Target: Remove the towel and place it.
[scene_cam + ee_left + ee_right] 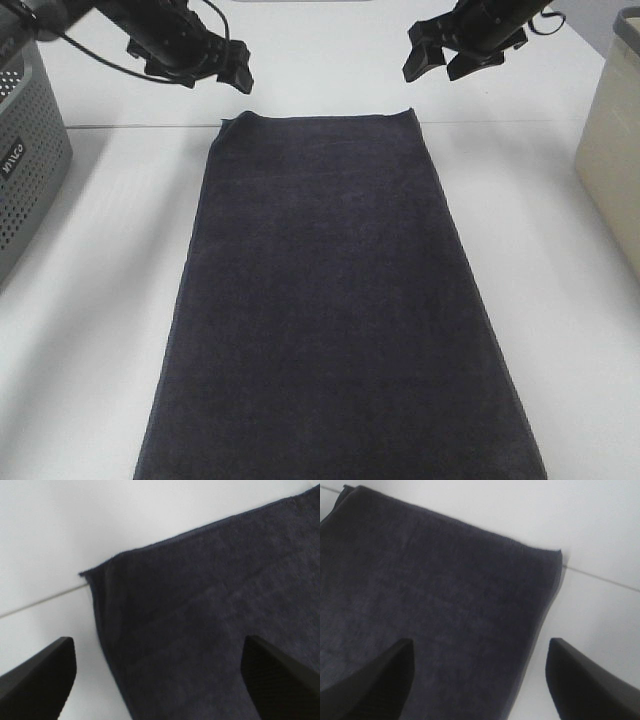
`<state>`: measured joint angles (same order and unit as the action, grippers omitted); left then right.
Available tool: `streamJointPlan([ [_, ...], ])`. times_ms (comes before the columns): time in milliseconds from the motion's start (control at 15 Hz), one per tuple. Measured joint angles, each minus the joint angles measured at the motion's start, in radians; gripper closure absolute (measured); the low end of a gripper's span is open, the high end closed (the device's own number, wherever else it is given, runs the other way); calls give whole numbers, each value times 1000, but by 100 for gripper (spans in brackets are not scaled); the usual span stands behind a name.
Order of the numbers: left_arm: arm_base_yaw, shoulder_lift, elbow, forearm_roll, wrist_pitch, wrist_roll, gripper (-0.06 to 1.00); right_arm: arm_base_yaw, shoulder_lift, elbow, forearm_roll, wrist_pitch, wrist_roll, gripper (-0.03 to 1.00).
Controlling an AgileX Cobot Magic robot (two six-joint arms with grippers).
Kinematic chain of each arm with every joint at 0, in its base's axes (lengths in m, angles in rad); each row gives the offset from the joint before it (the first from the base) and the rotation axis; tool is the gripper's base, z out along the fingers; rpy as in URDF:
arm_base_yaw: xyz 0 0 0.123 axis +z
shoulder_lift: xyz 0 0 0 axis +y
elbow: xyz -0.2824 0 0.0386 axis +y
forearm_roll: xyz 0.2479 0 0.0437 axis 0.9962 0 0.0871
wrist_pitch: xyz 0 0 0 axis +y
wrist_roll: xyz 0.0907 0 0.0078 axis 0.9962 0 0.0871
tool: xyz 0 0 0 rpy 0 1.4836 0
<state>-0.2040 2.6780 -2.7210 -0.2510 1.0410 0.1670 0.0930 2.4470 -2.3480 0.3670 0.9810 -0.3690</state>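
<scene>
The left gripper (235, 72) and the right gripper (425, 57) both hang above the far end of the white surface (90, 300) with their jaws spread apart and nothing between them. The large rectangular towel of very dark navy-black soft fabric (335, 300) lies flat and smooth on that surface, running lengthwise from its far edge, just beneath the grippers, down to the near edge of the high view. Each gripper sits over one far corner: the left wrist view shows the towel's corner (92, 575) between and ahead of the black fingers (42, 677), and the right wrist view shows the opposite corner (555, 555) likewise framed.

The towel appears already laid out, so the main risk is a finger catching the far hem as an arm moves, which would drag a corner and wrinkle or fold the cloth. A low sweep across the fabric would do the same.

Further out, a grey perforated plastic basket (25, 160) stands at the left edge and a beige bin (612, 150) at the right, both well apart from the towel.
</scene>
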Motion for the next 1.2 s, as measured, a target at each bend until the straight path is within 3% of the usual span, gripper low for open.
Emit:
streamJointPlan([
  [133, 0, -95, 0, 67, 149, -84, 10, 0, -105, 0, -74, 149, 75, 25],
  [467, 42, -257, -2, 225, 170, -232, 10, -48, -314, -1, -197, 232, 251, 25],
  [667, 132, -303, -2, 222, 172, -242, 10, -114, -364, 1, -227, 235, 273, 25],
  [867, 140, -366, 31, 182, 174, -236, 12, -115, -476, 127, -228, 235, 273, 25],
  [1000, 136, -492, 194, 173, 174, -235, 12, -115, -633, 326, -234, 235, 270, 25],
  [1200, 136, -758, 594, 233, 173, -247, 13, -115, -923, 654, -246, 235, 270, 25],
])
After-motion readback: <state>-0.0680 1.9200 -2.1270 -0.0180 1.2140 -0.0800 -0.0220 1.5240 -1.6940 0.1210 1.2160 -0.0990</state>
